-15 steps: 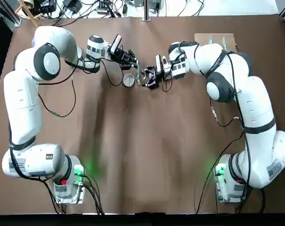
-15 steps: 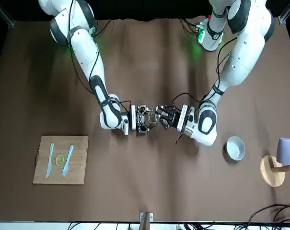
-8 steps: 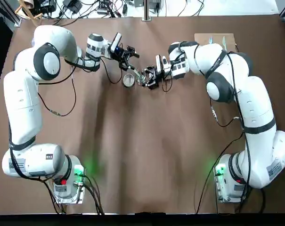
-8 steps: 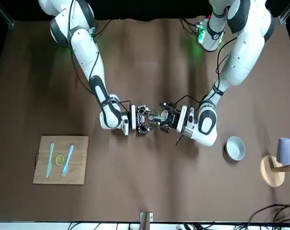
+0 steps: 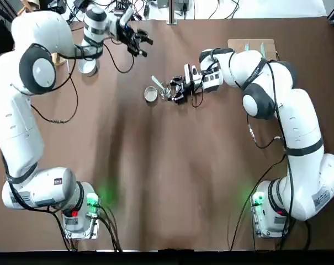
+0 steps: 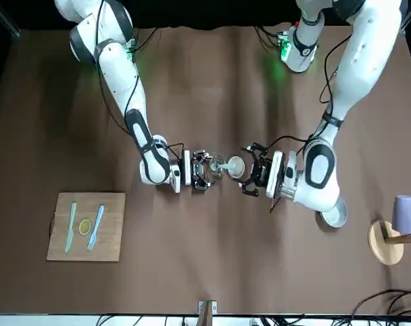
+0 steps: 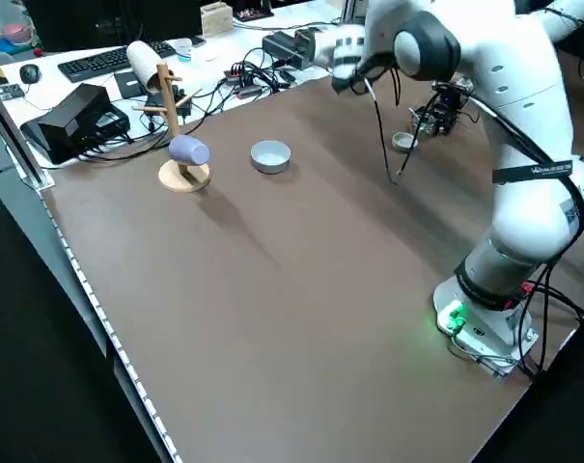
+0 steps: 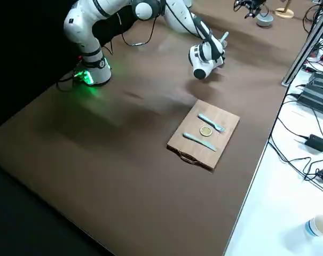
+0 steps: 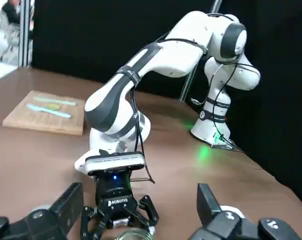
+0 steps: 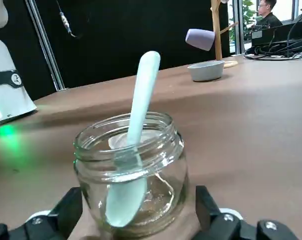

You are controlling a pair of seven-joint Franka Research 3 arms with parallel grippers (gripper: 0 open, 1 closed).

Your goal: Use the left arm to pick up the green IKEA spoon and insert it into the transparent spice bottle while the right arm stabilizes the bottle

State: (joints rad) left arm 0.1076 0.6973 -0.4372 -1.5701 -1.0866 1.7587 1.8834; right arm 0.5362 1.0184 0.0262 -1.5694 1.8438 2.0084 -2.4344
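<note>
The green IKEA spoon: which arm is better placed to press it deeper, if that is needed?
Probably the right: its end effector is at the transparent spice bottle holding the spoon; the left is away.

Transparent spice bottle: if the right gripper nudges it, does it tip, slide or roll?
Tipping looks unlikely from a light push: the bottle, at the right gripper, is squat and wide. It would probably roll if laid down, given its round wall. The spoon may swing or rattle, as it leans loosely with its handle above the rim.
</note>
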